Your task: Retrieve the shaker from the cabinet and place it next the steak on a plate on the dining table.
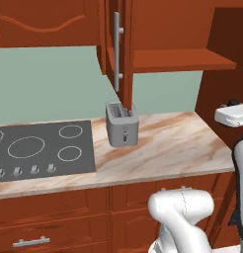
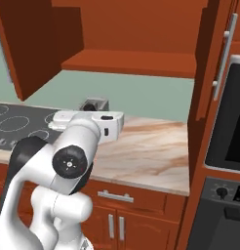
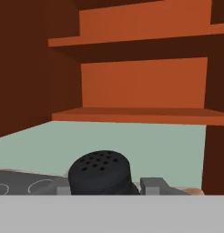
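Shaker (image 3: pixel 99 173), dark and dotted with holes on its domed top, is sitting right at the bottom of the hand view, close against the camera. The gripper's jaws are standing apart at the shaker's width, seemingly clamping it, the grey fingertips visible on either side. The cabinet (image 1: pixel 124 49) is hanging open above the marbled counter (image 1: pixel 163 148), its door showing the long grey bar handle (image 1: pixel 116 49) and its shelves (image 3: pixel 141 116) looking bare. A grey toaster (image 1: pixel 122 123) is standing beside the black cooktop (image 1: pixel 39 148). No writing or brand marks are proving legible anywhere.
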